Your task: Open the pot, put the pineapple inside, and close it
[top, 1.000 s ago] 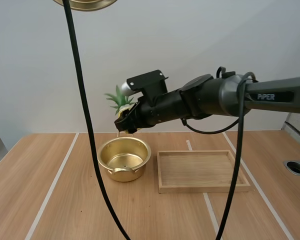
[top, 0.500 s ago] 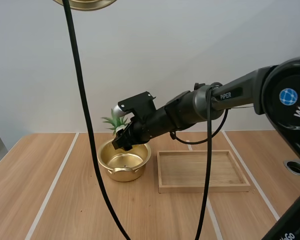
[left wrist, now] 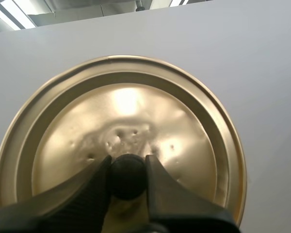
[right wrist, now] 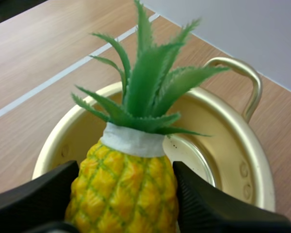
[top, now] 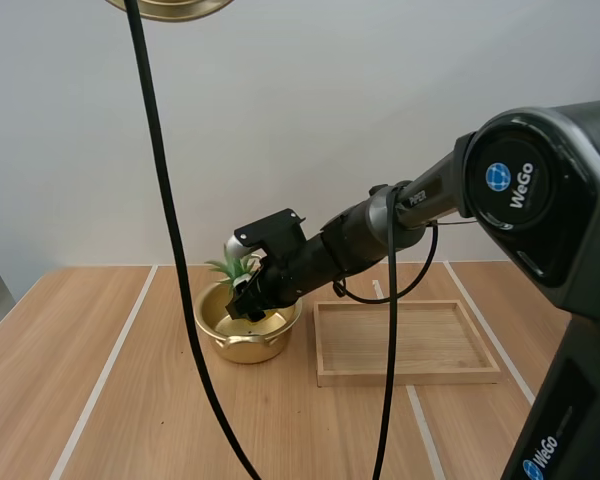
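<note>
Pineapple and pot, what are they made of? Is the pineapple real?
The pineapple looks like plastic, probably fake: glossy, evenly patterned yellow skin, stiff leaves, a white band between. The pot looks like thin gold-coloured metal: it shines and mirrors light.

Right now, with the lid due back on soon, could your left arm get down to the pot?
Probably not yet. The right gripper, shut on the pineapple, hangs over the open mouth of the pot, blocking the way. The left gripper holds the lid by its knob, high above.
</note>
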